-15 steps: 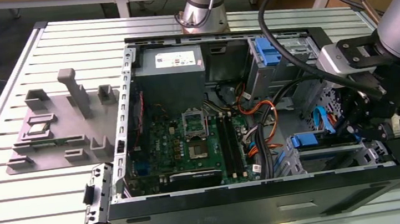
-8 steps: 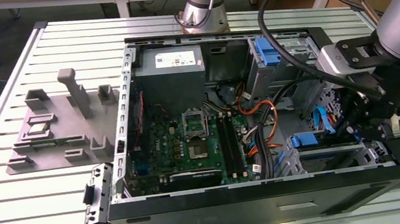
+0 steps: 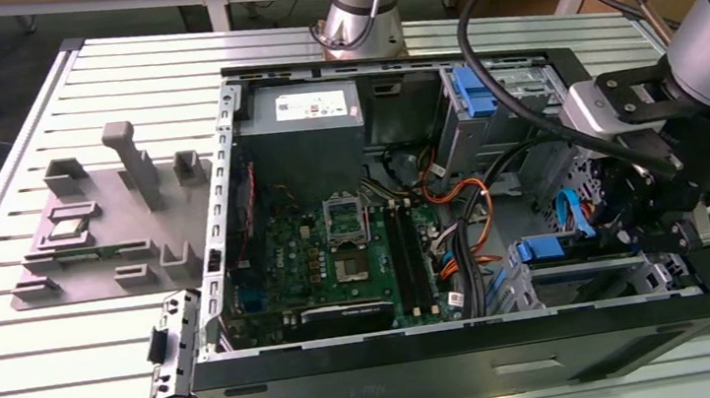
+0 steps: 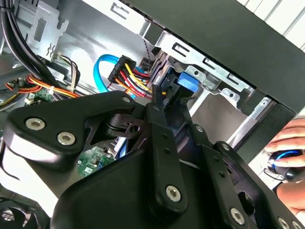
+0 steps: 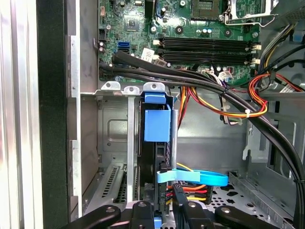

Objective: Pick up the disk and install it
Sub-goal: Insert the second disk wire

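Inside case (image 3: 478,364), tool (image 5: 164,212) among cables (image 5: 200,81), disk (image 5: 157,125)

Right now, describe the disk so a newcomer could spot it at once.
In the open black computer case, look past the motherboard to the grey metal drive cage in the corner. The disk stands on edge in it, a dark slab capped by a bright blue plastic frame, unlike the thin blue flat cable lying beside it.

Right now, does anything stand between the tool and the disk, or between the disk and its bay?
Nothing visible does. In the first wrist view the disk stands on edge inside the metal drive cage, with the tool at its near end. A flat blue cable crosses beside the tool.
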`<state>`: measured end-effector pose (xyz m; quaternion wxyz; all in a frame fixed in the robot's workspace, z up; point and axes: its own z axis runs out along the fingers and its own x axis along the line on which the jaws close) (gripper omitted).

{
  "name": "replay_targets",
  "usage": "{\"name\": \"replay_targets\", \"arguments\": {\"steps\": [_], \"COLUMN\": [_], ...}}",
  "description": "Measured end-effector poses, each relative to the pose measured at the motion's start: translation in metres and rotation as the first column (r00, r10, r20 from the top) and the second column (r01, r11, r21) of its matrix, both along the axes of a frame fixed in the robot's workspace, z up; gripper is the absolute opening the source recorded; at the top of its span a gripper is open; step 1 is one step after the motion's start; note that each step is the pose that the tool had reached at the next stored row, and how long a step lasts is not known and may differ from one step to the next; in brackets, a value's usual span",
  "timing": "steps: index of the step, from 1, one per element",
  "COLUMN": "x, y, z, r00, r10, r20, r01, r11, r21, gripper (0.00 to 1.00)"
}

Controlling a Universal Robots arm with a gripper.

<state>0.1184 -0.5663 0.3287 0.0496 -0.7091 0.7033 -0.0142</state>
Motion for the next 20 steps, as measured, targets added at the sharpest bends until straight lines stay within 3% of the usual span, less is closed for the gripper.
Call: {"name": "replay_targets", "arguments": {"steps": [4, 11, 20], "x": [0.0000, 0.0000, 0.0000], "y": [0.0000, 0.0001, 0.0001], "z": [0.0033, 0.0149, 0.0152], "r00": [1.0000, 1.0000, 1.0000], "r10": [0.000, 0.000, 0.000], "r20": [0.0000, 0.0000, 0.0000], "r01": [0.000, 0.000, 0.000], "r11": [1.0000, 1.0000, 1.0000], "r21": [0.0005, 0.0004, 0.0005], "gripper": [0.29, 0.29, 0.29]}}
